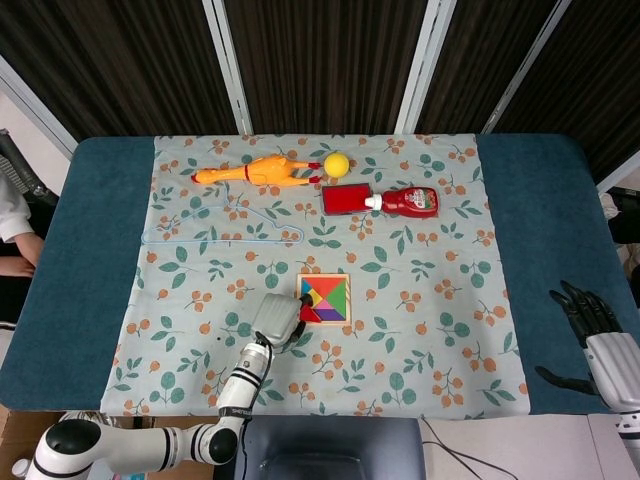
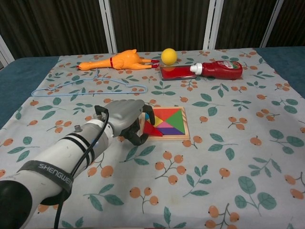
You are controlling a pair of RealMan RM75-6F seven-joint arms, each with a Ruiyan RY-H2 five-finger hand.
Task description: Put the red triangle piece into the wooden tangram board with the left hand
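Left hand seats the red triangle at the near-left corner of the tangram board.

The left hand point(image 2: 125, 118) sits just left of the tangram board point(image 2: 167, 122), fingers curled in narrow around the red triangle point(image 2: 150, 129), which leans against the board's left edge, seemingly not yet flat in its slot. That tilt likely comes from sliding it in sideways under the fingertips. Beyond the board lie a ketchup bottle point(image 2: 220, 69), rubber chicken point(image 2: 121, 61) and ball point(image 2: 168, 56). The right hand point(image 1: 592, 322) rests well right of the board, fingers apart, holding nothing.
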